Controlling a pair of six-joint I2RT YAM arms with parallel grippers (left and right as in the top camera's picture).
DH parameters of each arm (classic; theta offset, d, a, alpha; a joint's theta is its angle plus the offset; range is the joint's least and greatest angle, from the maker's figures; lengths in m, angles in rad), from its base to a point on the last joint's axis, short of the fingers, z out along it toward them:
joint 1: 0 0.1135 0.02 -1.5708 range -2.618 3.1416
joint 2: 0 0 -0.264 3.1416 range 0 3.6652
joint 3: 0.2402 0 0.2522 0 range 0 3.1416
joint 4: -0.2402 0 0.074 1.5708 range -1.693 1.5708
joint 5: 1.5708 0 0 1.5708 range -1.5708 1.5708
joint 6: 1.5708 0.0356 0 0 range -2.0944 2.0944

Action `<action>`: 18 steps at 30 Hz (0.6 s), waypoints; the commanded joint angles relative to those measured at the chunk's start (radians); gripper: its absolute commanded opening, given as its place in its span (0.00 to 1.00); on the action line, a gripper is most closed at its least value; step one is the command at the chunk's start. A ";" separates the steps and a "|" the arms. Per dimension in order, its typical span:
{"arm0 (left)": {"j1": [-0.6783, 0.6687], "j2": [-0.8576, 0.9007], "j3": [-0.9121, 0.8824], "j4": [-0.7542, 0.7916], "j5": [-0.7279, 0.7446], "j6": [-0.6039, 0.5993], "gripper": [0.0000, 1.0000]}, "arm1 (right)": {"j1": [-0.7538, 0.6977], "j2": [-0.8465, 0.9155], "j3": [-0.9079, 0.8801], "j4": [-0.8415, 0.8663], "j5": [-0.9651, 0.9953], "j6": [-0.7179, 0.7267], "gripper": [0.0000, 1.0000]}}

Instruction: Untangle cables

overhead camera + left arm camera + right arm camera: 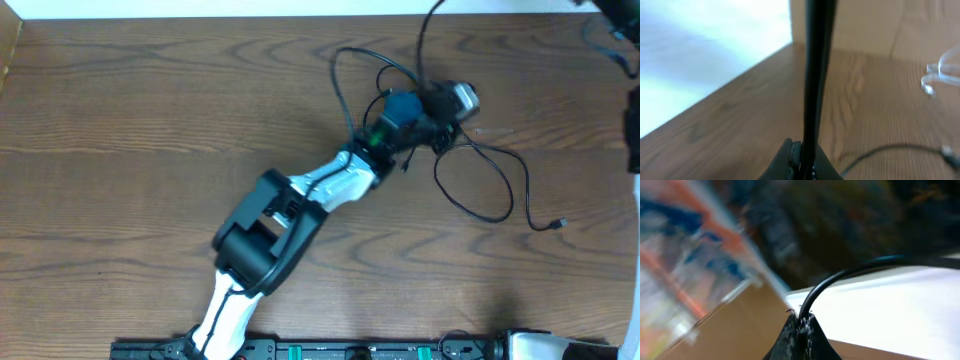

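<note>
- Right tool (801, 339): seen only in its wrist view. The overhead shows just a white piece of the right arm (545, 346), cut off at the near edge. Its dark fingers are pressed together on a curved black cable (840, 277) that arcs up and to the right. The background is smeared colour and cannot be read.
- Left tool (801, 161): clenched on a black cable (815, 65). This cable rises straight up out of frame, so close to the lens that it blurs into a thick band. Only the fingertips show, at the near edge.
- Whether the two tools hold the same cable cannot be told.
- Cables (480, 180): thin, black and smooth, lying in loose loops on the counter (150, 120) at far right of centre. The left arm (300, 195) hides the knot's middle. One strand runs off the far edge.
- Plug end (561, 224): small and dark, lying right of the loops. Its detail is too small to read.
- Pale cable (939, 75): a glossy whitish loop, blurred and cut by the right edge.
- Counter: brown wood-grain, matte.
</note>
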 commanded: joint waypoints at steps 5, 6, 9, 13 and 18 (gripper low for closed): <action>0.188 -0.296 0.005 0.004 0.182 -0.199 0.08 | -0.079 -0.005 0.007 -0.318 0.160 -0.229 0.01; 0.212 -0.330 0.005 -0.006 0.203 -0.203 0.07 | -0.078 -0.004 0.006 -0.360 0.176 -0.253 0.01; 0.275 -0.418 0.005 -0.085 0.236 -0.206 0.07 | -0.077 0.001 0.005 -0.449 0.198 -0.317 0.01; 0.343 -0.521 0.005 -0.297 0.237 -0.206 0.07 | -0.076 0.016 0.005 -0.525 0.201 -0.381 0.01; 0.365 -0.584 0.005 -0.442 0.248 -0.205 0.08 | -0.071 0.065 0.005 -0.621 0.172 -0.430 0.01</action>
